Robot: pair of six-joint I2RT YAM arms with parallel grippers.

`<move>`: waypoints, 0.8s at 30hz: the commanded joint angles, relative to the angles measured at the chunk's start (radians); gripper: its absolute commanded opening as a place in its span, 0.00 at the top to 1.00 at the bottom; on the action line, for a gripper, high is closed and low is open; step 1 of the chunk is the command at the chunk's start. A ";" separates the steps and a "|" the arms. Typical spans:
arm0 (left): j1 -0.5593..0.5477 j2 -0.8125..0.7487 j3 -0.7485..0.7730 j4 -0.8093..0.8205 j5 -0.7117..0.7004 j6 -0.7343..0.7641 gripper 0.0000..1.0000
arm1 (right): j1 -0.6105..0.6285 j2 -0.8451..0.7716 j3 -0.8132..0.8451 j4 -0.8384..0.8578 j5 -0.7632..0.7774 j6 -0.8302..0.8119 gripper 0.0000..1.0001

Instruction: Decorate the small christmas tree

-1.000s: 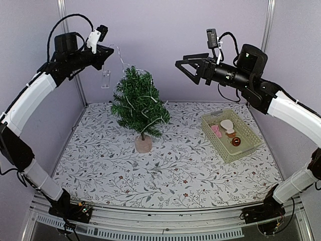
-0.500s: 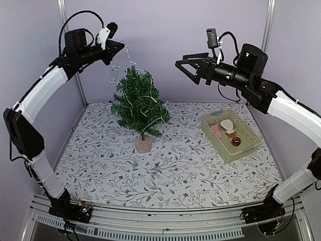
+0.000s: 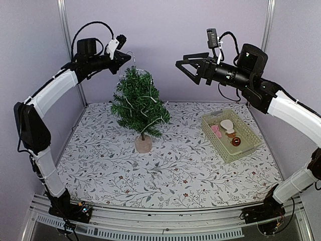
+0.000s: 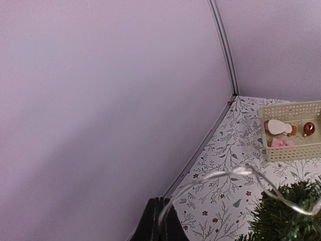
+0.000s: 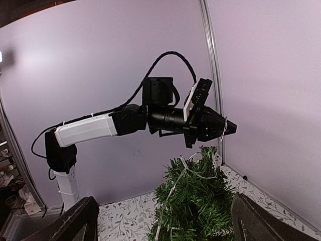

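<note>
The small christmas tree [image 3: 140, 103] stands on its pale round base [image 3: 143, 144] at the back left of the table. A thin clear light string [image 3: 150, 95] winds through its branches. My left gripper [image 3: 128, 56] hovers just above and left of the treetop, shut on the end of that string [image 4: 220, 175]. In the left wrist view the dark fingertips [image 4: 150, 221] pinch the string, with the tree [image 4: 291, 216] at the lower right. My right gripper [image 3: 183, 63] hangs open and empty in the air to the right of the tree [image 5: 200, 201]. It faces the left gripper [image 5: 228, 129].
A pale yellow basket [image 3: 253, 145] sits at the right and holds a pink piece [image 3: 216, 130], a white piece [image 3: 226, 124] and a brown ball [image 3: 235, 142]. A metal post [image 3: 67, 45] and the purple back wall stand close behind the left arm.
My left arm has swung right and slightly down with the string, from left of the tree to just above its top. The right arm has not moved.
</note>
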 commanded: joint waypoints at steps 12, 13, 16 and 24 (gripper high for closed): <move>0.006 -0.064 -0.177 0.028 0.091 0.034 0.96 | -0.009 -0.003 0.028 -0.011 -0.005 -0.009 0.04; 0.005 -0.065 -0.180 0.029 0.098 0.033 0.96 | -0.009 -0.003 0.029 -0.011 -0.005 -0.008 0.04; 0.005 -0.067 -0.175 0.030 0.104 0.029 0.93 | -0.009 -0.004 0.028 -0.012 -0.005 -0.006 0.04; 0.043 -0.113 -0.206 0.061 -0.013 -0.009 0.64 | -0.009 -0.014 0.026 -0.015 -0.001 -0.009 0.04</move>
